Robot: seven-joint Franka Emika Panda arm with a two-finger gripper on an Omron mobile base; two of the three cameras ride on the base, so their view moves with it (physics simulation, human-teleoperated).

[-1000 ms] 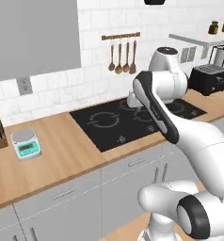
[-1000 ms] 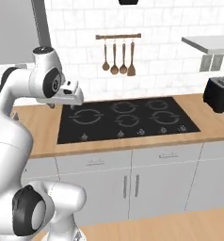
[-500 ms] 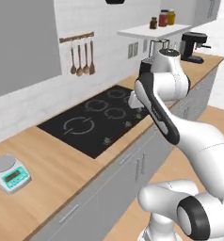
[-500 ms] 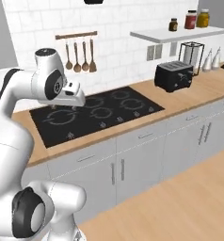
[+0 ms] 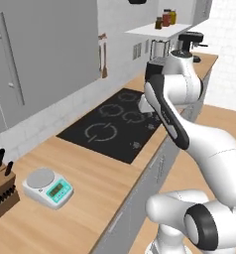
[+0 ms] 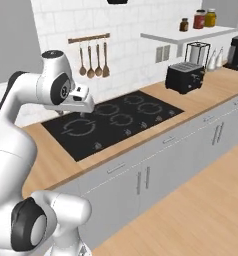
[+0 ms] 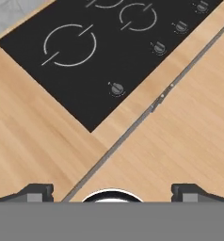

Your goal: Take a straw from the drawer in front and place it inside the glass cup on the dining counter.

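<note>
While your gripper hangs with its jaws spread wide and nothing between them above the front edge of the wood worktop, just beside the black cooktop, you are at the approach step, I judge. The straw, glass cup and dining counter are nowhere before you. The drawer under the worktop edge looks shut. Next you need to line up on its bar handle.

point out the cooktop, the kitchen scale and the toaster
cooktop [image 6: 116, 120]: right base view, on the black glass between the burner rings.
kitchen scale [image 5: 47, 186]: left base view, on its white top beside the round platter.
toaster [image 6: 184, 79]: right base view, on its black side panel.
</note>
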